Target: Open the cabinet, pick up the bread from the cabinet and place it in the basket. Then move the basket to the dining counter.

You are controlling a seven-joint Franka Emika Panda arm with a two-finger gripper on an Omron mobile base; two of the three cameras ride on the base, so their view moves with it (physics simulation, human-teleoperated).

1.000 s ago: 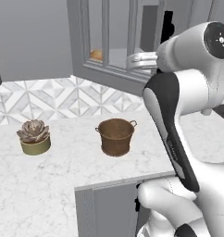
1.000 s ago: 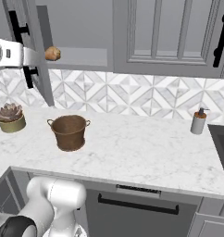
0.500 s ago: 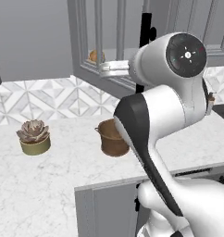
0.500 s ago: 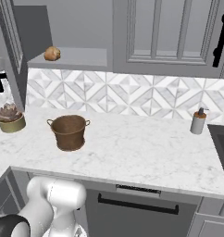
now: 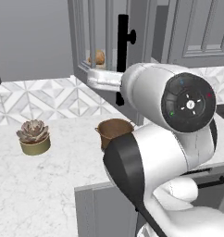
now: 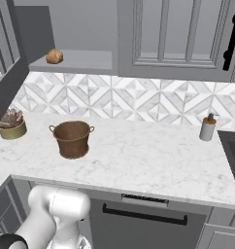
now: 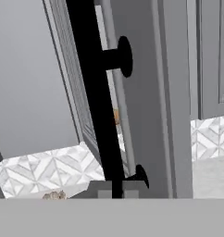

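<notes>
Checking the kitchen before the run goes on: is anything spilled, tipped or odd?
Nothing stands out. The cabinet door is swung open, bread on its shelf, basket upright on the counter.

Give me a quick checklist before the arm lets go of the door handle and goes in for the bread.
1. Cabinet door swung open enough to reach the shelf: ok; the right base view shows the shelf exposed.
2. Bread sitting on the shelf, unobstructed: ok; it rests near the shelf's left end.
3. Gripper state on the handle: cannot tell; the black bar runs down between the fingertips, but contact is hidden at the frame's bottom.
4. Basket upright and empty on the counter: ok.
5. Succulent pot apart from the basket: ok.
6. Path from handle round the door edge to the bread: cannot tell; the arm blocks much of the left base view.
</notes>
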